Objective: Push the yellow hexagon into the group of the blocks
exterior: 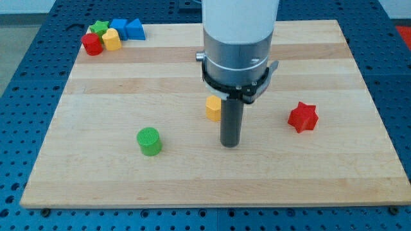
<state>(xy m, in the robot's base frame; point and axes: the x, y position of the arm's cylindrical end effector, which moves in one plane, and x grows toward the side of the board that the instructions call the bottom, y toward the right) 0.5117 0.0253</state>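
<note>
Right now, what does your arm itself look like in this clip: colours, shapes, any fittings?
My arm is a wide white cylinder entering from the view's top, ending in a silver metal band. Below that a black clamp ring with a small side screw holds a straight dark grey rod. My tip is its blunt, round lower end. No cables or markings show.

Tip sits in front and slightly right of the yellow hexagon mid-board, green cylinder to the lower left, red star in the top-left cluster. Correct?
Not quite: the camera view shows the red star alone at the view's right, not in the cluster. My tip is in front and slightly right of the yellow hexagon; the green cylinder lies lower left.
</note>
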